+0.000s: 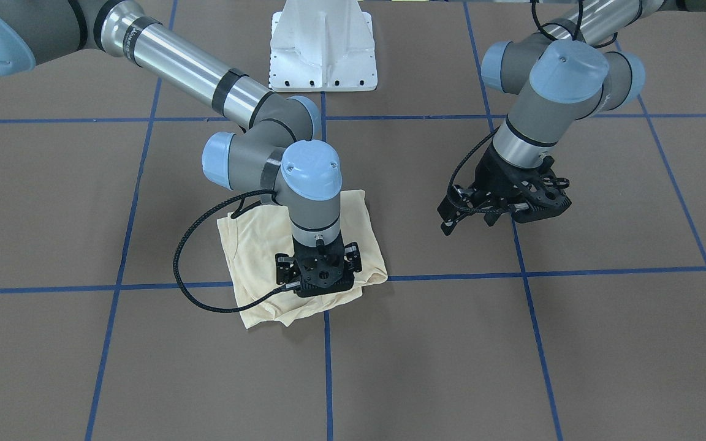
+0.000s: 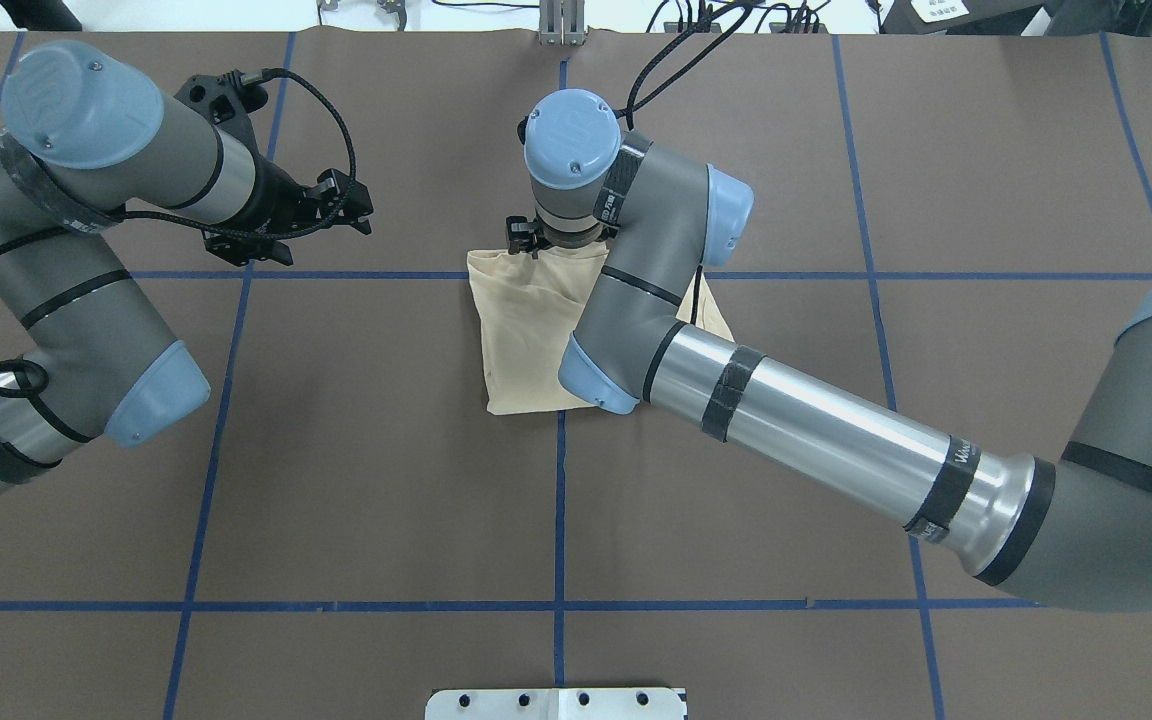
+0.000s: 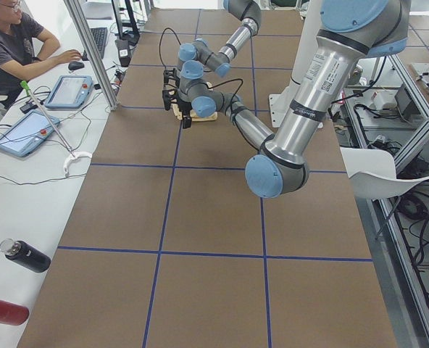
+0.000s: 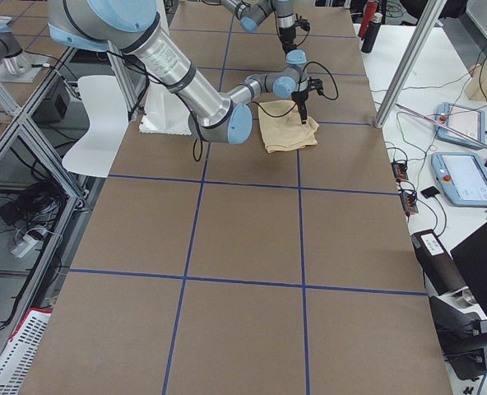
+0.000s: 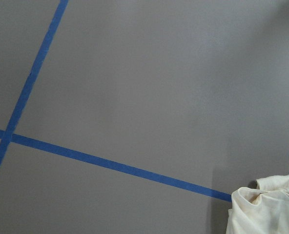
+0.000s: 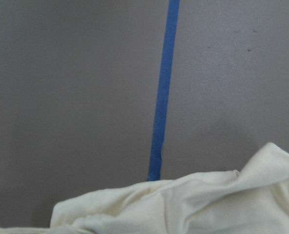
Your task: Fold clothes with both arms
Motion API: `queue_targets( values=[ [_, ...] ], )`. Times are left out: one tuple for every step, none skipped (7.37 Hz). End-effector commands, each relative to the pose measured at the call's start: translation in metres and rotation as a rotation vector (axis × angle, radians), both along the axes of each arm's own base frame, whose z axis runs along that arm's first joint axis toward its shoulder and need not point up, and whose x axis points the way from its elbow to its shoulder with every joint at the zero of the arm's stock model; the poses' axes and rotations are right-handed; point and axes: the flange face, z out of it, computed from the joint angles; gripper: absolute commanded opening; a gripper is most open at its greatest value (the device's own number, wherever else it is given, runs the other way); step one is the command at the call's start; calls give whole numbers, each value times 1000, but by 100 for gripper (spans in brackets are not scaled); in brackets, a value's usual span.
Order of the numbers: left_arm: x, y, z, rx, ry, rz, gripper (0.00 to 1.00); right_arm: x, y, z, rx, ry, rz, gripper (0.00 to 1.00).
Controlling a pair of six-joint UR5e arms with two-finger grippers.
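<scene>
The pale cream-yellow clothes (image 1: 255, 245) lie folded into a small, roughly square bundle (image 2: 521, 330) mid-table, print hidden. My right arm stands straight down over the bundle's edge nearest the operators' side, and its gripper (image 1: 322, 283) (image 2: 534, 240) is at the cloth; the gripper is wide open. The right wrist view shows only rumpled cloth (image 6: 183, 204) along its bottom. My left gripper (image 1: 475, 217) (image 2: 361, 210) hangs above bare table off to the side, apart from the shirt, fingers spread and holding nothing. A corner of cloth (image 5: 266, 204) shows in the left wrist view.
Blue tape lines (image 1: 327, 367) grid the brown table. The white pedestal base (image 1: 322, 49) stands at the robot's edge. Along the far side sits a person (image 3: 11, 43) at a desk with tablets (image 3: 68, 90); bottles (image 3: 25, 255) lie nearby.
</scene>
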Motion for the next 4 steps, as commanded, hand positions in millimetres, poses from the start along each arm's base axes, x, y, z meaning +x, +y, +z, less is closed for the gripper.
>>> queue_targets(
  values=[
    [0, 0, -1, 2, 3, 0, 99, -8, -8, 10, 15, 1, 5, 100],
    [0, 0, -1, 1, 1, 0, 99, -13, -13, 12, 39, -12, 18, 100],
    [0, 0, -1, 3, 4, 0, 99, -14, -18, 4, 62, -28, 29, 100],
    [0, 0, 1, 4, 2, 1, 99, -13, -20, -1, 85, -21, 43, 100]
  ],
)
